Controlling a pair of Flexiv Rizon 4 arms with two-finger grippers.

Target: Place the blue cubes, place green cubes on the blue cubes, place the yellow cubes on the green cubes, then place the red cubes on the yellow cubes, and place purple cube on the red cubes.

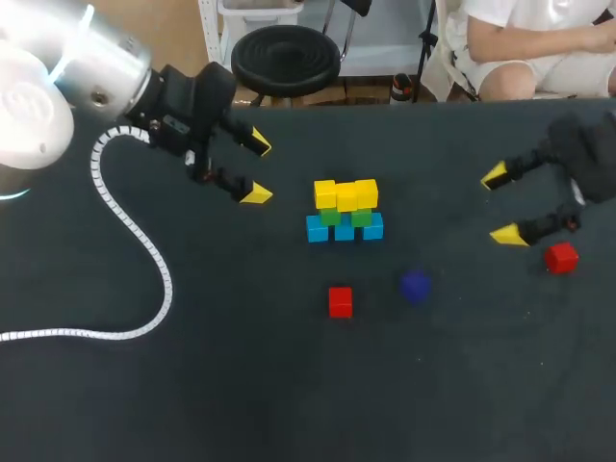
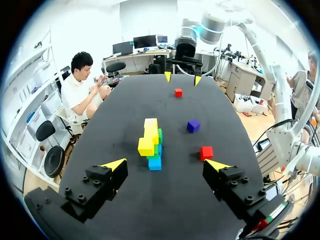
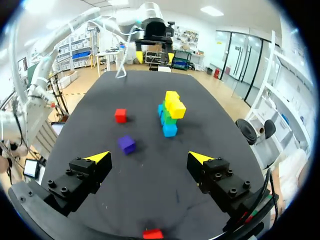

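A stack stands mid-table: blue cubes (image 1: 345, 230) at the bottom, green cubes (image 1: 346, 218) on them, yellow cubes (image 1: 346, 194) on top. One red cube (image 1: 340, 301) and the purple cube (image 1: 415, 285) lie loose in front of it. A second red cube (image 1: 560, 257) lies just beside my right gripper (image 1: 501, 205), which is open and empty. My left gripper (image 1: 255, 169) hangs open and empty left of the stack. Ahead of the left gripper (image 2: 165, 165) are the stack (image 2: 151, 142), purple cube (image 2: 193, 125) and red cube (image 2: 206, 152). Under the right gripper (image 3: 149, 158) shows a red cube (image 3: 152, 233).
A white coiled cable (image 1: 144, 250) from my left arm trails across the table's left side. The black tabletop (image 1: 289, 395) is bare in front. A person sits beyond the far edge, not touching the table.
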